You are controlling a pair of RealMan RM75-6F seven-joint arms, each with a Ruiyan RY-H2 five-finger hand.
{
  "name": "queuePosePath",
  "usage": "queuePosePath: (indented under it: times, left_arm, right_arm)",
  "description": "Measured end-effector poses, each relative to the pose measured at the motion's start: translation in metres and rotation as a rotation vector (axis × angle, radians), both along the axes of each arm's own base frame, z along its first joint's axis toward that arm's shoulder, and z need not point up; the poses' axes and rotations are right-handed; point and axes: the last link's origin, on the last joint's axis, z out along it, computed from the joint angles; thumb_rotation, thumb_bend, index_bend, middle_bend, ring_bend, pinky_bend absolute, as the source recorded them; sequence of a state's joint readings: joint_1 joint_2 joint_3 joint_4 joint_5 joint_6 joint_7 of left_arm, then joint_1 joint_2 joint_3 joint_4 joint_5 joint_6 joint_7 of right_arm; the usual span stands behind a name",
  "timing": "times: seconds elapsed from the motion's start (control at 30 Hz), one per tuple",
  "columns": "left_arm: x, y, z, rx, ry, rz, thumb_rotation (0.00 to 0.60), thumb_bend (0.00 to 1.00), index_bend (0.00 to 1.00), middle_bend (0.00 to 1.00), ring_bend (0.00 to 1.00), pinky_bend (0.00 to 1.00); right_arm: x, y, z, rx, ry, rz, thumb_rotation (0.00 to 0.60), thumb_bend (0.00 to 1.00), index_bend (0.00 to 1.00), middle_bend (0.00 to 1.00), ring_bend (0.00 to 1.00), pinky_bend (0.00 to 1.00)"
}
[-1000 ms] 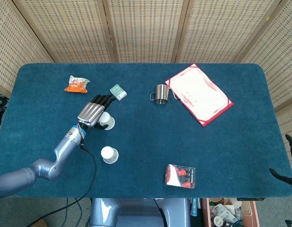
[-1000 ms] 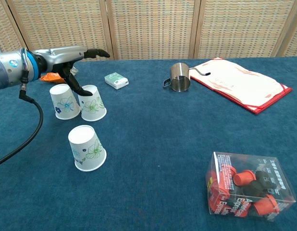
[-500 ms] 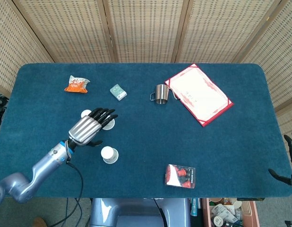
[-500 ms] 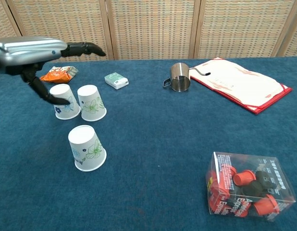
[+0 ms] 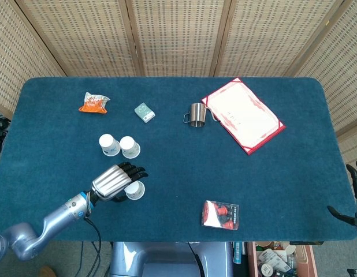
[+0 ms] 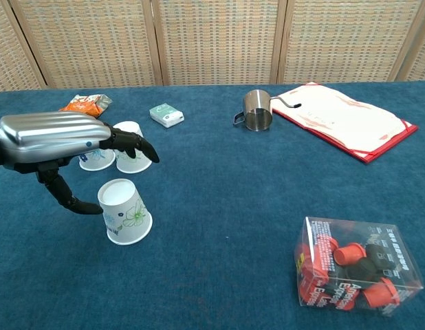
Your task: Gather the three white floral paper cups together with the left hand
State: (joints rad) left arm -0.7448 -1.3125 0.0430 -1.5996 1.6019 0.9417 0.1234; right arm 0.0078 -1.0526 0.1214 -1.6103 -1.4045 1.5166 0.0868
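Observation:
Three white floral paper cups stand upside down on the blue table. Two stand side by side, the left cup [image 5: 109, 144] [image 6: 95, 159] and the right cup [image 5: 130, 147] [image 6: 134, 155]. The third cup [image 5: 135, 190] [image 6: 124, 211] stands alone nearer the front edge. My left hand [image 5: 115, 181] [image 6: 58, 139] hovers over and just left of this third cup, fingers stretched out above it and thumb [image 6: 64, 197] hanging beside its left wall, holding nothing. In the chest view the hand hides part of the left cup. My right hand [image 5: 356, 196] hangs off the table's right edge, empty.
An orange snack packet [image 5: 93, 103] and a small green-white box [image 5: 144, 112] lie behind the cups. A metal mug [image 5: 196, 113] and a red-edged folder [image 5: 243, 114] sit at the back right. A clear box of red and black parts [image 5: 220, 214] lies front right.
My left hand has moved away from the two far cups and drawn back toward the front, coming down over the lone third cup. The cups have not moved.

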Motion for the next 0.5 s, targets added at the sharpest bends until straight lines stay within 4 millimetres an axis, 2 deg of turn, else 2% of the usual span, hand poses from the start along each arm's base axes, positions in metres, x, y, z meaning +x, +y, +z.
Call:
queuePosePath:
  times: [0.3, 0.5]
  left_arm:
    - [-0.001, 0.000, -0.014, 0.025, 0.028, -0.010, 0.600, 0.25, 0.26, 0.28, 0.30, 0.29]
    - [0.000, 0.000, -0.023, 0.025, 0.030, 0.007, 0.600, 0.25, 0.35, 0.36, 0.37, 0.34]
  right_arm:
    - [-0.002, 0.000, 0.001, 0.002, -0.004, -0.007, 0.600, 0.00, 0.00, 0.00, 0.00, 0.00]
    - [-0.003, -0.001, 0.000, 0.004, -0.003, -0.010, 0.600, 0.00, 0.00, 0.00, 0.00, 0.00]
